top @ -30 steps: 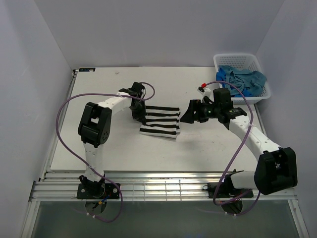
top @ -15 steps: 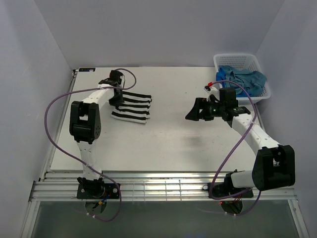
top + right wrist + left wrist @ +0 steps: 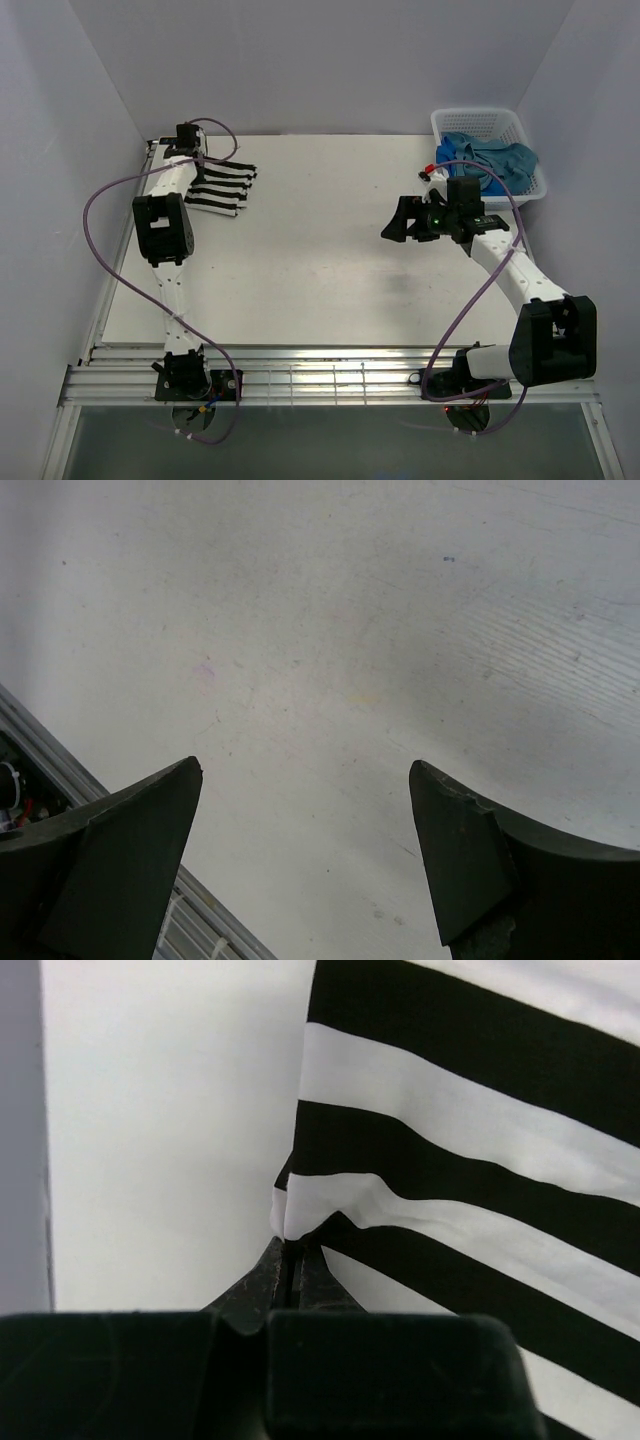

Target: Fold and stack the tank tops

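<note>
Striped top (image 3: pixel 225 187) dragged far-left, partly hidden, pinched by left end effector (image 3: pixel 292 1248); right end effector (image 3: pixel 305 768) spread.

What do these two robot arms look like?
Both the left arm and right arm are slim white tubes linked by chunky black joint housings. A thin purple cable loops loosely beside each. Each ends in a black pincer with two wedge-shaped fingers, clearest on the right pincer. A small green light glows near the right wrist.
</note>
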{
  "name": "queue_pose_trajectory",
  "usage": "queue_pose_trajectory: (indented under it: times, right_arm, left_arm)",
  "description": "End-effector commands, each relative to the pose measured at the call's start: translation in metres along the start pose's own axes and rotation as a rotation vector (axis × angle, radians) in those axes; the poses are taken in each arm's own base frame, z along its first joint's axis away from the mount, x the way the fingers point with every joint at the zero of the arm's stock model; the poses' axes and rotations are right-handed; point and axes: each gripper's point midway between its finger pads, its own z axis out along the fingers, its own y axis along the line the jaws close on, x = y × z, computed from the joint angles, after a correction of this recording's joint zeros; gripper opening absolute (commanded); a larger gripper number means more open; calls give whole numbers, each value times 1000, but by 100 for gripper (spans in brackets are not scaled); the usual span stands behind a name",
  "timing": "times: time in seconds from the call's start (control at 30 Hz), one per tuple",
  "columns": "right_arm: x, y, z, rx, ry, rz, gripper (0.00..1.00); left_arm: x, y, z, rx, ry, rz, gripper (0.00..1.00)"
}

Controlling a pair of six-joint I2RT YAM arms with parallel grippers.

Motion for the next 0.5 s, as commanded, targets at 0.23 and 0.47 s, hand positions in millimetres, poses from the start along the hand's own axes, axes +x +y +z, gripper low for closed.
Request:
queue_pose_trajectory:
  times: [0.23,0.47]
  right_arm:
    - [-46,-13,-15,110,-121,-61,90]
    - [-50,-15,-5,87,-114,-30,90]
  left_arm:
    - [-40,63,47,-192,-102,-15,0]
    - [-41,89,59,-298,-120,-32,0]
